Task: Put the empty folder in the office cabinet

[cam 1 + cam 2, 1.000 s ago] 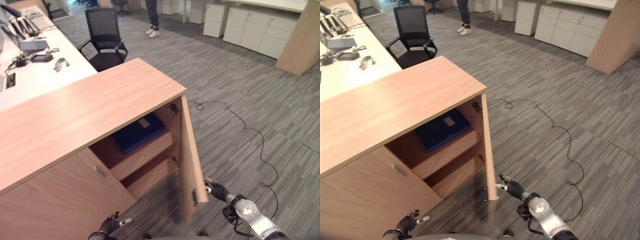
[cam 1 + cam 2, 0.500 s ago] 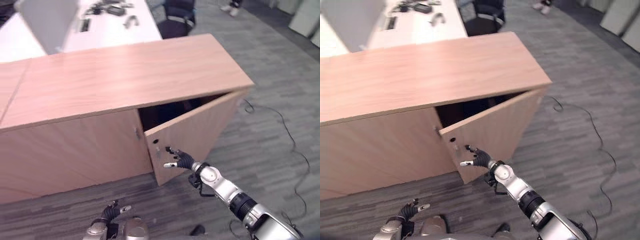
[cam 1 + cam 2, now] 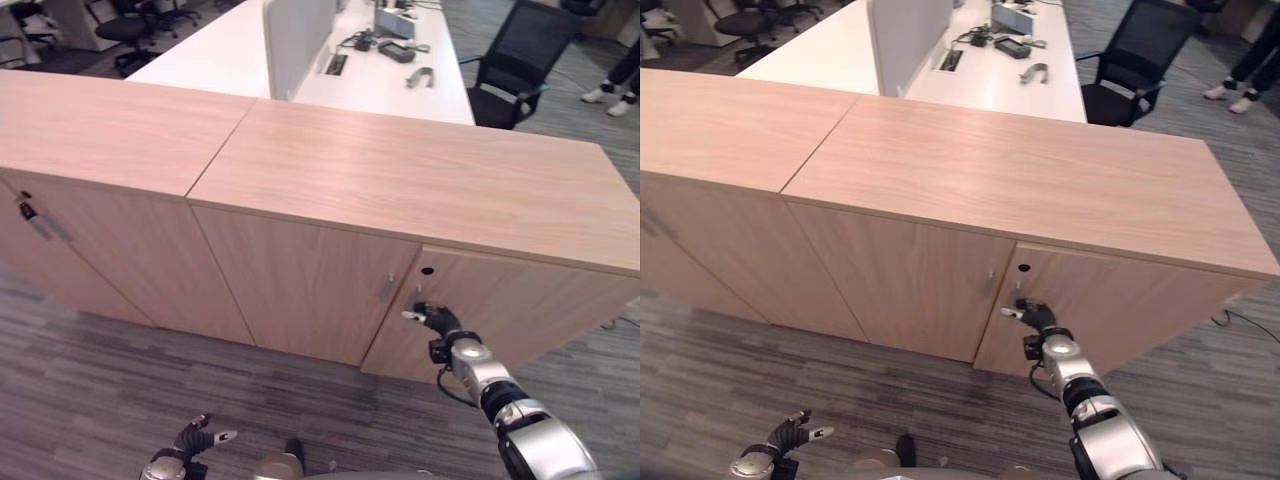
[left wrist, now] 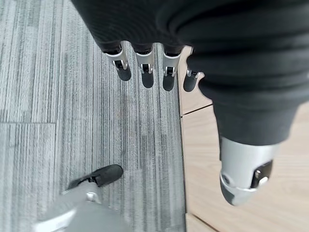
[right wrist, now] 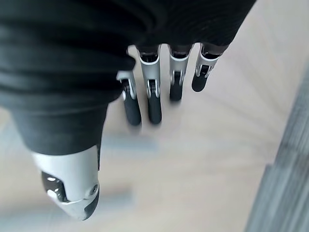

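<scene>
The low, box-shaped office cabinet of pale, matt wood-grain laminate (image 3: 400, 180) stood with flat slab doors and a smooth, broad top. Its right-hand door (image 3: 510, 315) lay nearly flush with the front, bearing a small dark round lock hole and a slim metal pull beside it on the neighbouring door. The right hand (image 3: 437, 320) rested against that door just below the lock hole, its fingers (image 5: 154, 96) straight and relaxed, tips on the laminate. The left hand (image 3: 190, 440) hung low over the grey striped carpet (image 3: 100, 380), its fingers (image 4: 145, 67) straight and slack, gripping nothing.

With the doors across the front, the cabinet's inside was hidden, so the folder's place could not be told.

Behind the cabinet ran a long white desk (image 3: 240, 50) with a pale upright divider panel (image 3: 295, 35) and small dark devices; a black mesh-backed office chair (image 3: 520, 60) stood at its end.
</scene>
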`<state>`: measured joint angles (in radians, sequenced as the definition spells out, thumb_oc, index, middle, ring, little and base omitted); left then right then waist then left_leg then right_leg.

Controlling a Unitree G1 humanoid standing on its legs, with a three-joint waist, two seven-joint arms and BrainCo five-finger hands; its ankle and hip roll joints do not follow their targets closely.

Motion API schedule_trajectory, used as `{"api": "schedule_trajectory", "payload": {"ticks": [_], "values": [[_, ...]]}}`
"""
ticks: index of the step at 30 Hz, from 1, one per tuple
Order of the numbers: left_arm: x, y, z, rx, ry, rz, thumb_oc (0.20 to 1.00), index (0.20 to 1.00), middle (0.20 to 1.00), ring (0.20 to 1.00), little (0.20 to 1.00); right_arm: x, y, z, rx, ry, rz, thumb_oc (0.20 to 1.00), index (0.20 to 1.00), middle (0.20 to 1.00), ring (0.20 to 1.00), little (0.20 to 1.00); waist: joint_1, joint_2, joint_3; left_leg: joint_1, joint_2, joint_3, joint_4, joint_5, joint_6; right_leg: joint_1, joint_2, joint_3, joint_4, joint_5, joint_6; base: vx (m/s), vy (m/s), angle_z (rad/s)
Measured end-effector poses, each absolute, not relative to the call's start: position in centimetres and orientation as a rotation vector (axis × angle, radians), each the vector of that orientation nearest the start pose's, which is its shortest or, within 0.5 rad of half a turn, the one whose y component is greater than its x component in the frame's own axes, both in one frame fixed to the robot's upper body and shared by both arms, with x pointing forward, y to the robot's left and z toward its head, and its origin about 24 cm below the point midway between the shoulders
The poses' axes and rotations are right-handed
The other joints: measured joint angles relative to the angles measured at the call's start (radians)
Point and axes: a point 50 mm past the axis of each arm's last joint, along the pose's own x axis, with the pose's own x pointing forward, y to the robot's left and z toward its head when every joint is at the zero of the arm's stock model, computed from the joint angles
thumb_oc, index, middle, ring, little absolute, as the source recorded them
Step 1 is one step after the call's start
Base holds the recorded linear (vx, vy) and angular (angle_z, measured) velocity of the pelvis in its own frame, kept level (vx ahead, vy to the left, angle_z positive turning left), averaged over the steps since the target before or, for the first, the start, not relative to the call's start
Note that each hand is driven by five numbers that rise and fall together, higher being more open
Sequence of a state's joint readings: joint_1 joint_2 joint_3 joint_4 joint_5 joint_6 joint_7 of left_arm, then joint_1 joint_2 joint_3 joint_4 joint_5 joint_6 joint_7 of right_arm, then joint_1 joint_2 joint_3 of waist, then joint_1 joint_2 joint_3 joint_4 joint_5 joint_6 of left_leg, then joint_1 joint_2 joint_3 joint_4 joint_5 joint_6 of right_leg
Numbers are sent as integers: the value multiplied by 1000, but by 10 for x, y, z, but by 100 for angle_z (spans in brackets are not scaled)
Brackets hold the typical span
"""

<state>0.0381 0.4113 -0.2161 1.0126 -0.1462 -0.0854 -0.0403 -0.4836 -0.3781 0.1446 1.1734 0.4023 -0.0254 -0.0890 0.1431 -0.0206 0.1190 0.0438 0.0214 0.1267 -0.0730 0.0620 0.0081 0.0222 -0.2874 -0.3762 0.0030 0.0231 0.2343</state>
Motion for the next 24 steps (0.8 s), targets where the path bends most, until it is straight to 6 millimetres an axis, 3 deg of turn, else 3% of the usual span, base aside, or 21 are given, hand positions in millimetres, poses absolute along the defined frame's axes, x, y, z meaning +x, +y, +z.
{"api": "schedule_trajectory", "payload": {"ticks": [1,3,5,8,10,15,19,23,24], "values": [[125,277,-128,334,980,46,1000,1000,1000,1000,1000,281,-269,-50,-85,639,-327,1000,1000,1000,1000,1000,3,-13,3,2,-6,-9,-12,4,-6,-2,-10,14,-24,7,2,165,-111,79],[120,282,-128,340,998,45,1000,1000,1000,1000,1000,277,-279,-52,-17,662,-392,1000,1000,1000,1000,1000,3,-25,1,14,-11,-33,-27,10,-22,12,-8,12,-39,73,-39,132,-93,43],[110,278,-132,323,1020,35,1000,1000,1000,1000,1000,258,-303,-58,40,737,-518,1000,1000,1000,1000,1000,8,2,-15,15,21,-50,-27,10,-43,48,35,-2,-88,83,-50,63,-50,26],[96,269,-138,291,1056,23,1000,1000,1000,1000,1000,251,-323,-52,30,744,-574,1000,1000,1000,1000,1000,1,31,-21,11,48,-53,-20,14,-61,50,65,-11,-98,90,-72,49,-60,-1],[100,259,-139,273,1030,-5,1000,1000,1000,1000,1000,244,-338,-48,6,769,-612,1000,1000,1000,1000,1000,1,39,-22,12,54,-56,-26,11,-66,57,72,-16,-98,87,-76,24,-64,2],[101,245,-142,248,1026,-54,1000,1000,1000,1000,1000,240,-344,-48,-9,777,-622,1000,1000,1000,1000,1000,-4,43,-22,14,61,-61,-26,10,-68,61,78,-22,-98,82,-83,-7,-38,2],[94,245,-145,241,1056,-44,1000,1000,1000,1000,1000,242,-333,-53,-17,767,-580,1000,1000,1000,1000,1000,-25,54,-32,16,62,-62,-26,7,-73,57,79,-21,-98,78,-90,-20,-6,1],[86,231,-150,193,1067,-37,1000,1000,1000,1000,1000,220,-263,-90,39,712,-321,1000,1000,1000,1000,1000,-54,64,-58,14,71,-42,-18,16,-79,38,91,-13,-98,80,-97,-41,11,-12],[87,226,-151,164,1062,-18,1000,1000,1000,1000,1000,202,-238,-105,35,753,-230,1000,1000,1000,1000,1000,-64,67,-60,15,72,-31,-18,12,-83,31,96,-1,-97,80,-99,-11,22,-20]]}}
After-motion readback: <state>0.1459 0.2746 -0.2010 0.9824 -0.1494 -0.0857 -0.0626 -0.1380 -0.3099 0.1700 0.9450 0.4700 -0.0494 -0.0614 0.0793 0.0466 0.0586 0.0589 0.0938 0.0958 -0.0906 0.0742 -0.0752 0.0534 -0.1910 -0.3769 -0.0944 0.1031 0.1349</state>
